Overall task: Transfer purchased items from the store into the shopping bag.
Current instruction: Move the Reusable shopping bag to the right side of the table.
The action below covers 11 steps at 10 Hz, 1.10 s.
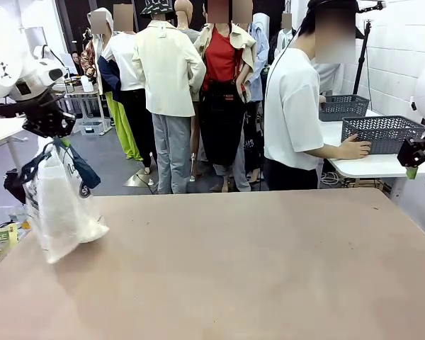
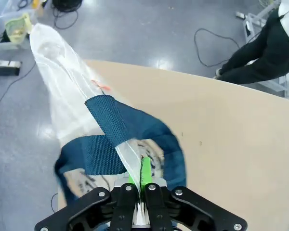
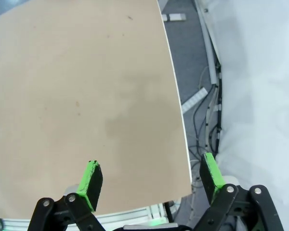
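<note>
the left arm reaches in high at the table's left edge, its wrist bent downward, and the left gripper is clamped on the top edge of the shopping bag, green pads pinched tight on the crinkly plastic. the bag hangs from it with its bottom resting on the tan table, and a navy blue strap handle loops loose just below the fingers. the right gripper hovers over the table's right edge with its jaws spread wide and nothing between them. across the room the person's hand rests on the store, which sits on a white side table.
</note>
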Tool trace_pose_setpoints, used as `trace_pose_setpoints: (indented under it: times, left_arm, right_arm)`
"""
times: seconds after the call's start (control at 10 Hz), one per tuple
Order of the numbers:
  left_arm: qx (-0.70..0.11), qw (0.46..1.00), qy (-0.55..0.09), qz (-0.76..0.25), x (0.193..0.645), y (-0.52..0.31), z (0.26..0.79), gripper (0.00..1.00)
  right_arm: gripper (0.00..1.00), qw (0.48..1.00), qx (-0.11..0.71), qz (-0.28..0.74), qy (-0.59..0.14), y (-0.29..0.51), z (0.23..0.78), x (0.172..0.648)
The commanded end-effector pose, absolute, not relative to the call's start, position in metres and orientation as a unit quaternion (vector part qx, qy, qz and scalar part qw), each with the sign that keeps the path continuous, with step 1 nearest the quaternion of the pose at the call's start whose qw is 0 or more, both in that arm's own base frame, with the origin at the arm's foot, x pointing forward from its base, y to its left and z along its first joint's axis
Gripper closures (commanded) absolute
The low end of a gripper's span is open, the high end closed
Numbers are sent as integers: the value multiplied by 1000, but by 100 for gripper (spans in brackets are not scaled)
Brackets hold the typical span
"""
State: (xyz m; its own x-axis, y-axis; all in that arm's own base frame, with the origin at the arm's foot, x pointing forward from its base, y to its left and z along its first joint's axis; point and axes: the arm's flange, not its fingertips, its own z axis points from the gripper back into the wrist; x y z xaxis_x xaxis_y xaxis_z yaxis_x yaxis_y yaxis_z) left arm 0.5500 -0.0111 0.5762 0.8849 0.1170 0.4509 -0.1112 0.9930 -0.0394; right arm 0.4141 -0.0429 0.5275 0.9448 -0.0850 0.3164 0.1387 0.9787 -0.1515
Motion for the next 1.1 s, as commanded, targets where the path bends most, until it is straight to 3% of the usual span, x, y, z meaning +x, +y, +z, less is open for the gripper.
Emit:
trace_pose_setpoints:
  times: [0.0,0.4,0.7,1.0]
  left_arm:
    - [-8,970,-238,43,546,-31,581,100]
    - [-9,973,-229,40,549,-33,573,100]
    - [24,977,-193,91,588,20,593,100]
    - [26,983,-171,55,605,66,606,100]
  right_arm:
    - [0,982,-96,-57,-152,-43,529,414]
    - [0,982,-96,-57,-152,-43,529,414]
    - [0,982,-96,-57,-152,-43,529,414]
    - [0,982,-96,-57,-152,-43,529,414]
